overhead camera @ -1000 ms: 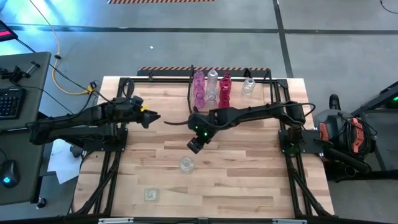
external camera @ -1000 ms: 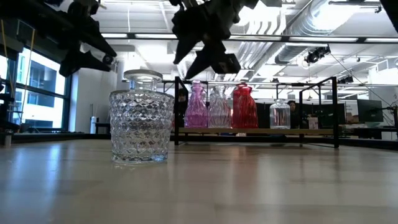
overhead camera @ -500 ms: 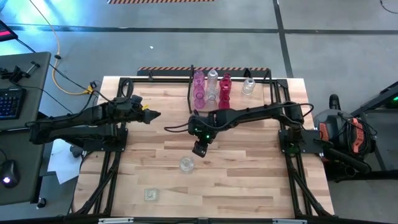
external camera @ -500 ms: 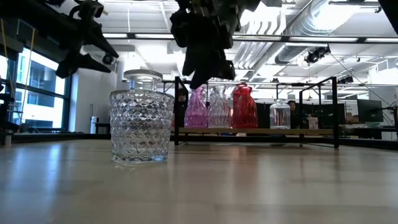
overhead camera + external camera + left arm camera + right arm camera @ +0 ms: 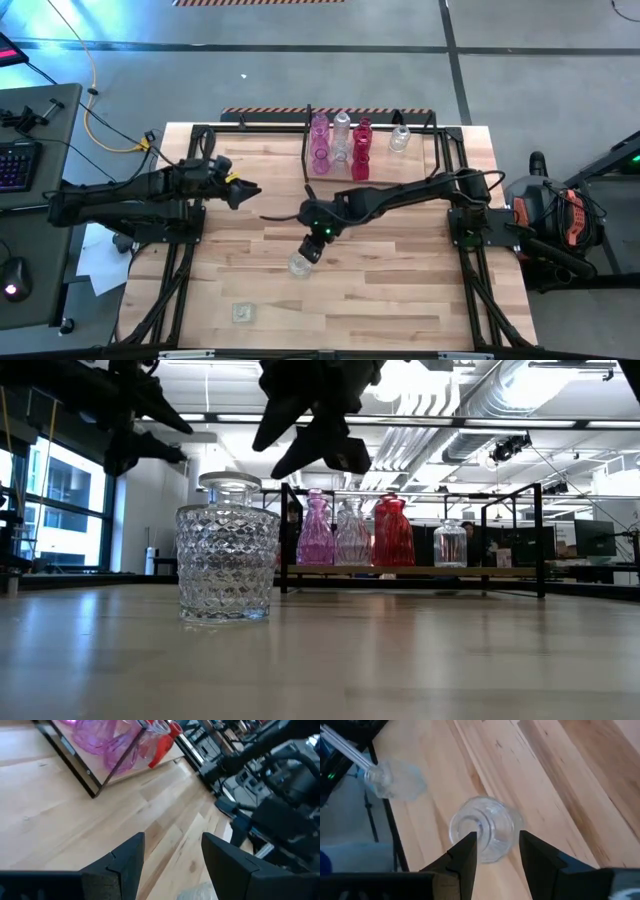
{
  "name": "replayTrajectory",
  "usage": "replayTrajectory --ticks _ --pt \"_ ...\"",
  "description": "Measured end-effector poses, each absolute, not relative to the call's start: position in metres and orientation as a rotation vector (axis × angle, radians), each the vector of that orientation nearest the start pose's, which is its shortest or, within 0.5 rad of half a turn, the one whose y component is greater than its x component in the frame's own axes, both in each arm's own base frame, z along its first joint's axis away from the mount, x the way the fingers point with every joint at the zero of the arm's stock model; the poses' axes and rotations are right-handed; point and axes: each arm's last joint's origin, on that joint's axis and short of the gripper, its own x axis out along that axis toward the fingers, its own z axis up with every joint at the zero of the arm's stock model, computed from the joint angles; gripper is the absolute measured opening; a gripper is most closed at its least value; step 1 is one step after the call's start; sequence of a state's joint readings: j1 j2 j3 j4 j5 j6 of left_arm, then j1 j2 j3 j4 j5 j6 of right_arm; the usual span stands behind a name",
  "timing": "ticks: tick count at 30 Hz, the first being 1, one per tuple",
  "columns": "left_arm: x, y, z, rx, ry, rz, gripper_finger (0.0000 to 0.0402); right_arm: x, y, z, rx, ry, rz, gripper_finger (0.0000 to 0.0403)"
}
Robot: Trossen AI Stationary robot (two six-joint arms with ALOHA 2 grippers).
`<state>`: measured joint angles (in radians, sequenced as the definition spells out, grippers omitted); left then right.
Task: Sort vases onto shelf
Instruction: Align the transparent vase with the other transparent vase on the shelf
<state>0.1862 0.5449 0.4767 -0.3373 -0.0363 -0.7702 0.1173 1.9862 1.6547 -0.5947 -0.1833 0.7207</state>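
A clear cut-glass vase [image 5: 298, 264] [image 5: 225, 560] stands upright on its base at mid-table. My right gripper [image 5: 311, 249] [image 5: 495, 851] hangs open above it and slants down. The vase's mouth [image 5: 481, 833] shows just ahead of the fingertips, which are clear of it. The shelf [image 5: 420, 118] [image 5: 500, 570] stands at the table's far edge. It bears a pink vase [image 5: 319, 140], a clear one [image 5: 341, 133], a red one [image 5: 361, 146] and a small clear one [image 5: 400, 138]. My left gripper [image 5: 247, 190] [image 5: 172, 862] waits open at the left, raised off the table.
Another small clear vase [image 5: 242, 312] [image 5: 395, 780] sits near the table's front edge, left of centre. Bare wooden tabletop [image 5: 400, 280] lies to the right of the standing vase. The arms' black frames [image 5: 180, 270] run along the table's left and right sides.
My right gripper has moved toward the table's near edge and slightly left, turning as it went. It now hangs above the clear vase at mid-table. Its fingers have stayed open. The vase has not moved.
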Motion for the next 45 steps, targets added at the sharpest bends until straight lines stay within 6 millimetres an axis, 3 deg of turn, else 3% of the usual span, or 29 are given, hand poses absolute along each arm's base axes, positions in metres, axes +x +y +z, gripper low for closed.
replayTrajectory --ticks 15,20,26,35,45 --pt "0.131 0.014 0.245 -0.739 0.340 0.271 0.0186 0.430 0.071 0.239 0.654 1.034 -0.039 0.0129" --pt "0.131 0.012 0.245 -0.736 0.343 0.260 0.0186 0.440 0.082 0.236 0.585 1.048 -0.033 0.0129" --pt "0.131 0.012 0.246 -0.739 0.338 0.258 0.0186 0.457 0.079 0.243 0.499 1.104 -0.075 0.0129" --pt "0.131 0.012 0.246 -0.735 0.339 0.256 0.0186 0.480 0.081 0.224 0.488 1.210 -0.017 0.0129" --pt "0.131 0.012 0.246 -0.729 0.340 0.255 0.0186 0.480 0.082 0.224 0.496 1.239 -0.015 0.0129"
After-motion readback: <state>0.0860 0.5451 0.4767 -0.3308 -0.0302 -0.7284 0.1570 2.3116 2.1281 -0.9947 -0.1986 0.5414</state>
